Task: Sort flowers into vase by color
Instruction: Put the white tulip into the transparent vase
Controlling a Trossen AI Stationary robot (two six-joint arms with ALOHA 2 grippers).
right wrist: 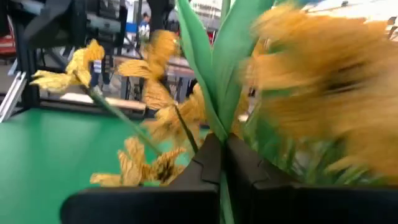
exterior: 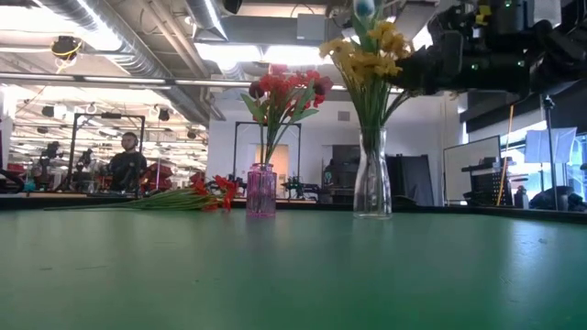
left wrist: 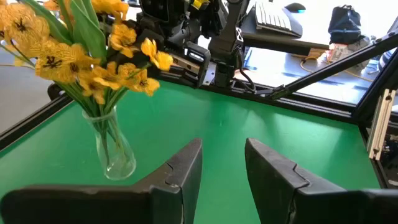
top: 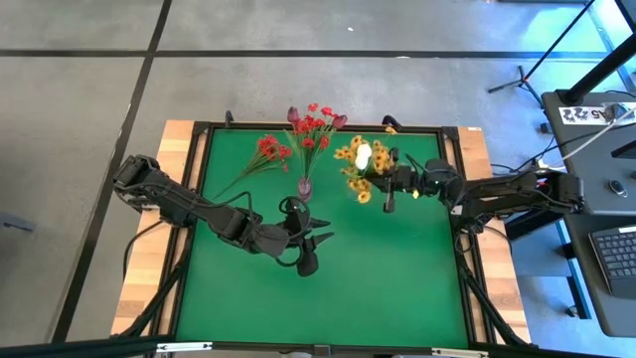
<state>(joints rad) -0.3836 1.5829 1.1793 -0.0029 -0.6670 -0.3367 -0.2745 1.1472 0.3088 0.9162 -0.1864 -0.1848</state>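
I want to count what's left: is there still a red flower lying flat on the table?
Yes, one red spray lies flat on the green table, beside the pink vase.

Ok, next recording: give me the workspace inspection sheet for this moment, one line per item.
Surface: green mat in a black frame, on a wooden table.
Job's things: red flowers in the pink vase; yellow flowers in the clear vase; one red spray lying flat on the mat, left of the pink vase.
Clutter: nothing seen.
Grippers: left tool open, empty, over the mat near the pink vase; right tool shut on a green stem at the yellow bunch.
Cables: bundles along both table sides.
Surroundings: keyboard desk to the right; a person far behind.
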